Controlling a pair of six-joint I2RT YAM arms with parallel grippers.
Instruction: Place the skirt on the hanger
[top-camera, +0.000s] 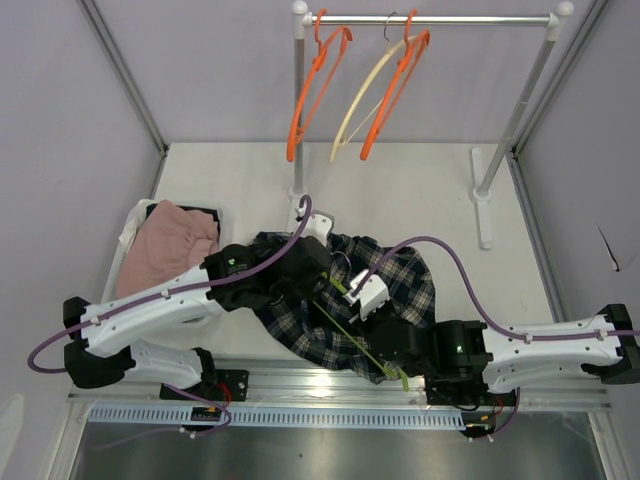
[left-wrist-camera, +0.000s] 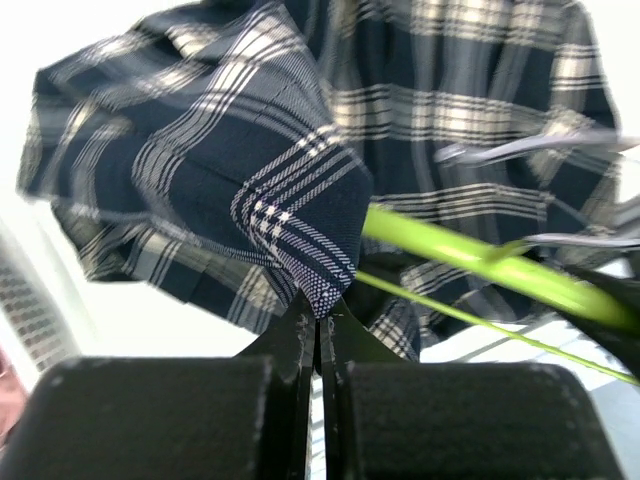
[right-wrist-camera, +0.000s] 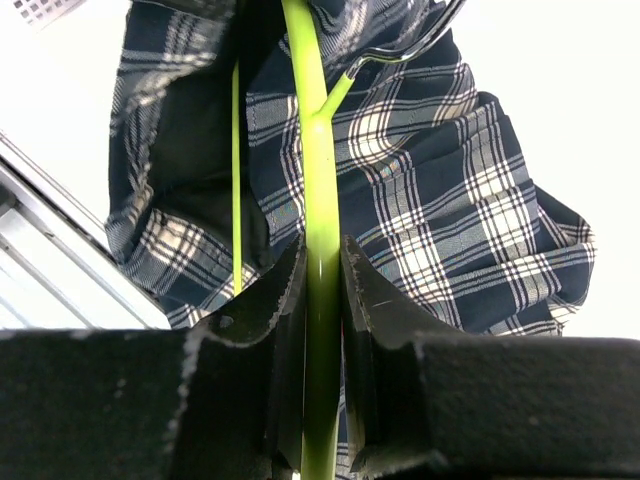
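While the plaid skirt (top-camera: 412, 285) lies crumpled on the worktop (top-camera: 420, 190) between my arms, my left jaws are closed on a corner of its cloth. My right jaws grip the green hanger (right-wrist-camera: 320, 180), whose long arm points across the skirt toward that corner.

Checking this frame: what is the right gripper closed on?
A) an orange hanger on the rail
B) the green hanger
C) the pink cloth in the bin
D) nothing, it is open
B: in the right wrist view the right gripper is shut on the bar of the green hanger, with the plaid skirt behind it.
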